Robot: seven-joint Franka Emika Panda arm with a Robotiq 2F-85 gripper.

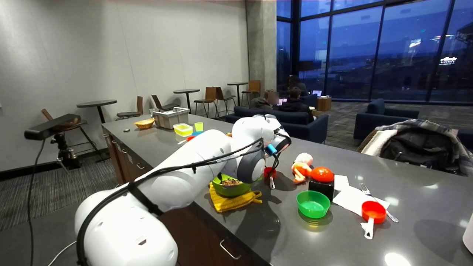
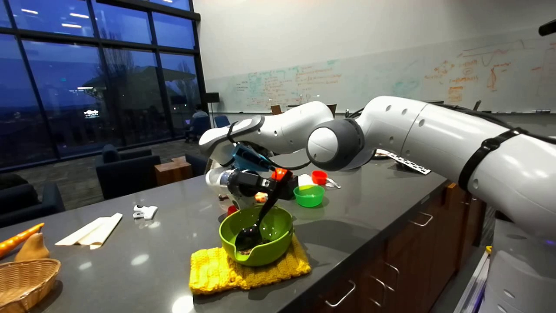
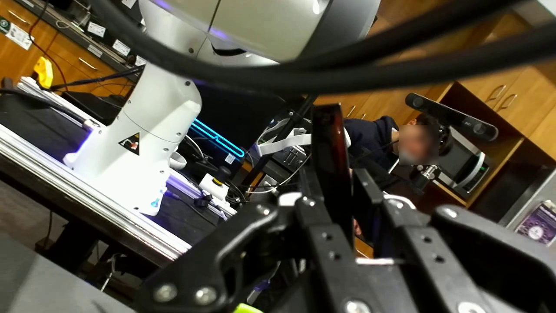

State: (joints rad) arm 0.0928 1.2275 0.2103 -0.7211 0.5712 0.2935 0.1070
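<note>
Black and glossy, the ladle [image 2: 264, 209] leans steeply, its scoop [image 2: 248, 237] low inside the green bowl [image 2: 273, 250], below and aside from the fingers [image 3: 367, 189], which are clamped on its upper handle [image 3: 332, 169]. I see a yellow cloth [image 2: 213, 270] under the bowl, on the bench [image 2: 167, 256].

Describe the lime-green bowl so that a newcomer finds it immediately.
On the grey counter, find the yellow knitted cloth. The lime-green bowl sits on it; unlike the emerald bowl, its rim is notched and a black ladle dips in.

Exterior views — opposite sides; same counter [image 1: 414, 199]
</note>
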